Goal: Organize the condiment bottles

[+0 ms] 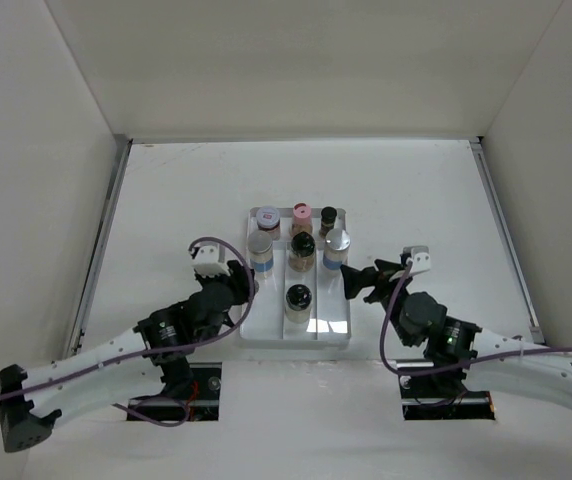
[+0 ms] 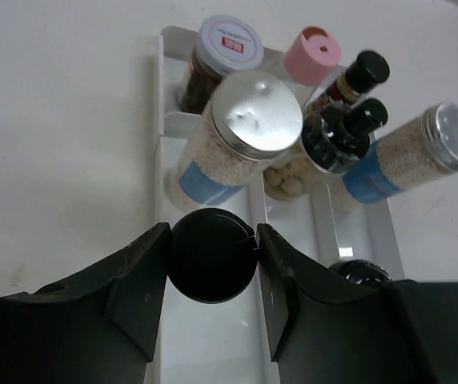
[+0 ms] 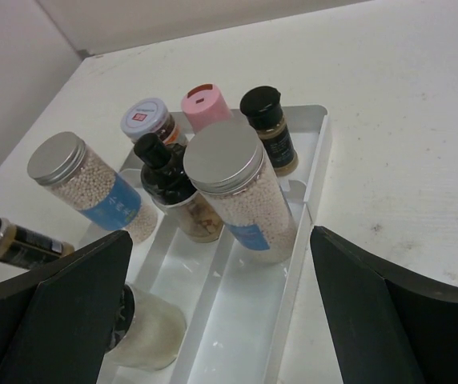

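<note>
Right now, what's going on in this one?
The left tool is shut on a small black-capped bottle, held nearly on its side at the left side of the white divided tray. The right tool hangs open and empty by the tray's right edge. Seven more bottles stand in the tray: six bunched at the far end and a black-capped jar alone nearer the front.

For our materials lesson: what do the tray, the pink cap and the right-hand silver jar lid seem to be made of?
Tray: white glossy plastic, probably; it glares. Pink cap: opaque matte plastic, likely. Right-hand silver lid: metal by its dull sheen, possibly metallised plastic.
</note>
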